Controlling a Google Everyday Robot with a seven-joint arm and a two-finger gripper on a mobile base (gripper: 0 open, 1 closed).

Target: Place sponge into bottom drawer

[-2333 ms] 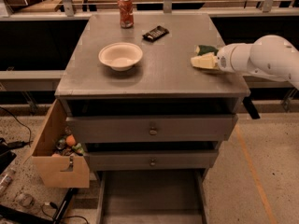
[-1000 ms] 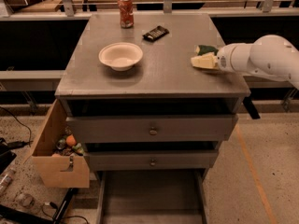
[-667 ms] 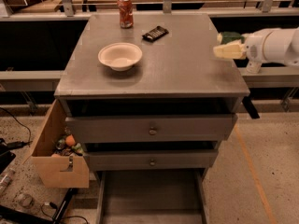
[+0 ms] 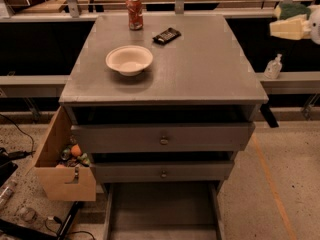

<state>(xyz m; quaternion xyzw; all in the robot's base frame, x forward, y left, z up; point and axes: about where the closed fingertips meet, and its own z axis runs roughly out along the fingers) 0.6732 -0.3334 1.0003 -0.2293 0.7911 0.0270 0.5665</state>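
The sponge [image 4: 288, 25], dark green, hangs in the air at the far right edge, off the cabinet's right side and above its top. My gripper [image 4: 315, 24] holds it from the right; only a pale yellow finger and a white sliver of it show at the frame's edge. The bottom drawer [image 4: 161, 210] is pulled open at the foot of the cabinet, a wide shallow grey tray with nothing in it.
On the cabinet top [image 4: 200, 69] stand a white bowl [image 4: 129, 59], a red can [image 4: 134, 6] and a black flat packet [image 4: 166, 35]. Two knobbed drawers [image 4: 162, 138] are slightly open. A tan cardboard box [image 4: 60, 166] hangs at the left. A small bottle [image 4: 273, 66] stands at the right.
My gripper has lifted the sponge off the right side of the cabinet top and carried it up and to the right, out past the cabinet's edge.
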